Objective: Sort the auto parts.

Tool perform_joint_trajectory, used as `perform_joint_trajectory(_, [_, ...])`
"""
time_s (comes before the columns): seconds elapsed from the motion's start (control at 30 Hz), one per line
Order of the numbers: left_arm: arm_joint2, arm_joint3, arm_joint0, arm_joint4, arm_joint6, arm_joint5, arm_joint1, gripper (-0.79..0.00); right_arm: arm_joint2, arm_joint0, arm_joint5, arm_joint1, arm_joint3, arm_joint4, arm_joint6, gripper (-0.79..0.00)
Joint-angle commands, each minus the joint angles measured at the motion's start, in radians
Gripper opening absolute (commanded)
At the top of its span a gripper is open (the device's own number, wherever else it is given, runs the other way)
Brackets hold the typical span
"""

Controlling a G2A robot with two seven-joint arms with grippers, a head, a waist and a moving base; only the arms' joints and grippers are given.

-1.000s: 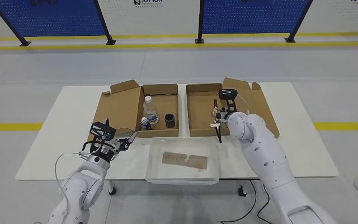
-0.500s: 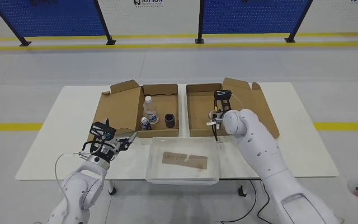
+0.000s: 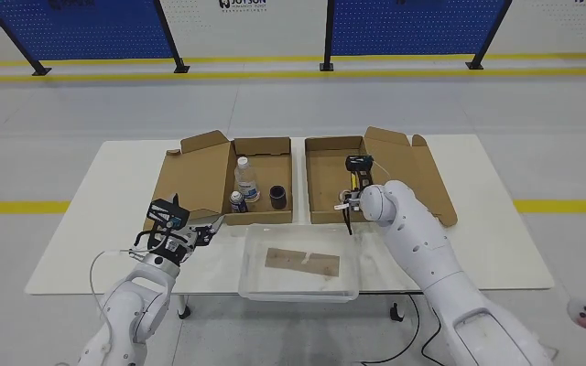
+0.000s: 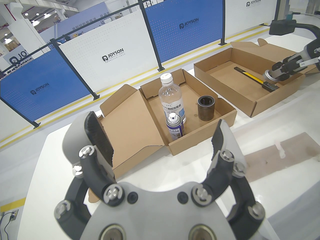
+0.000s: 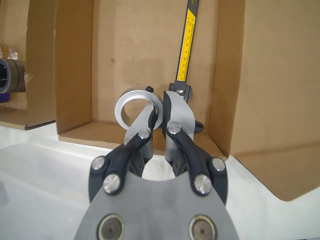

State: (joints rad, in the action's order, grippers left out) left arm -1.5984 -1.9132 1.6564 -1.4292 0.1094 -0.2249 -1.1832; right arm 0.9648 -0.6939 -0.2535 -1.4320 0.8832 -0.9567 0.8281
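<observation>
My right gripper (image 5: 160, 106) is shut on a silver metal ring (image 5: 136, 94), one finger inside the ring and one outside. It hangs just above the near end of the right cardboard box (image 3: 325, 178). A black and yellow caliper (image 5: 186, 51) lies on that box's floor, right beside the ring. The left cardboard box (image 4: 152, 106) holds a clear bottle (image 4: 171, 98), a small spray can (image 4: 175, 127) and a dark cylindrical bearing (image 4: 206, 107). My left gripper (image 4: 155, 123) is open with nothing between its fingers, over the table in front of the left box.
A clear plastic tray (image 3: 252, 274) with a brown cardboard sheet (image 3: 302, 262) inside sits at the table's front, between the arms. Both boxes have flaps folded outward. Blue and white fence panels stand behind the table.
My right gripper has shifted a little to the left over the right box, still holding the ring. The left arm has stayed put.
</observation>
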Motion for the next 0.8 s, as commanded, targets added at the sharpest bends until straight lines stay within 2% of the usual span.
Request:
perform_joint_trajectory(0.0, [0.000,0.000,0.000,0.000,0.000,0.000,0.000,0.000,-0.002,0.004,0.006,-0.002,-0.013,0.001,0.001,-0.785])
perform_joint_trajectory(0.4, [0.000,0.000,0.000,0.000,0.000,0.000,0.000,0.000,-0.002,0.022,0.018,-0.013,-0.063,0.005,0.003,-0.785])
perform_joint_trajectory(0.63, [0.000,0.000,0.000,0.000,0.000,0.000,0.000,0.000,0.002,0.031,0.040,-0.016,-0.078,0.009,0.007,-0.613])
perform_joint_trajectory(0.77, [0.000,0.000,0.000,0.000,0.000,0.000,0.000,0.000,0.005,0.035,0.060,-0.016,-0.080,0.011,0.005,-0.600])
